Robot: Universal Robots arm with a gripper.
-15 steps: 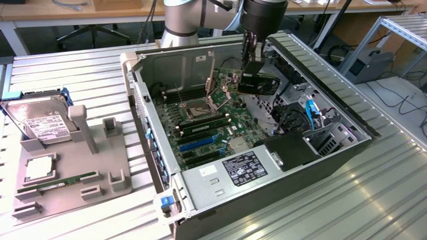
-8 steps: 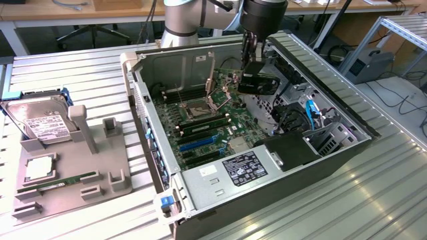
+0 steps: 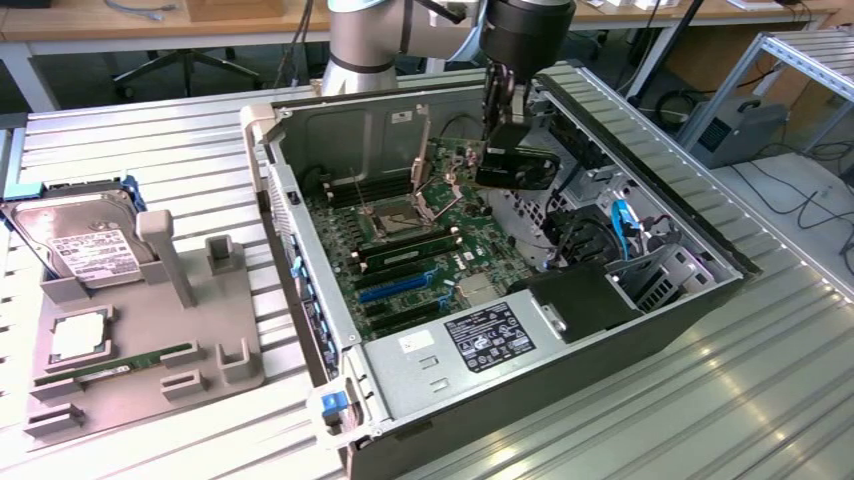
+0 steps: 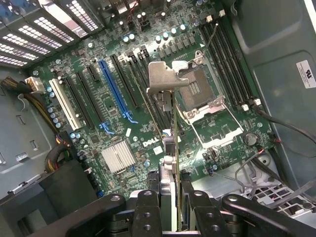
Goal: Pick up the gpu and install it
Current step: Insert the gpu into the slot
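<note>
- At the far left of the exterior view, a grey holder (image 3: 134, 340) sits on the ribbed metal tabletop (image 3: 120, 150). Its moulded slots keep spare parts upright or flat for easy picking: a silver hard drive (image 3: 80, 245) with a white label, a square processor chip (image 3: 78, 335), and a narrow green memory stick (image 3: 134, 362).
- In the middle, the computer case (image 3: 534, 330) lies on its side with the panel off, so the green motherboard (image 3: 414, 250) faces up. A grey power supply (image 3: 587, 300) sits at the lower left of the case.
- Upper centre-right, the gripper (image 3: 514, 140) hangs over the open case, its black fingers (image 4: 148, 212) clamped on the graphics card (image 3: 514, 165), held above the board and not yet seated.
- In the wrist view the graphics card (image 4: 175, 148) shows edge-on, thin and green, its silver bracket (image 4: 162, 76) pointing away from the camera; judging by this, it is held vertically so its edge can meet a slot.
- The long blue slot (image 4: 116, 91) lies at the frame's centre-left, beside the card's line rather than under it.
</note>
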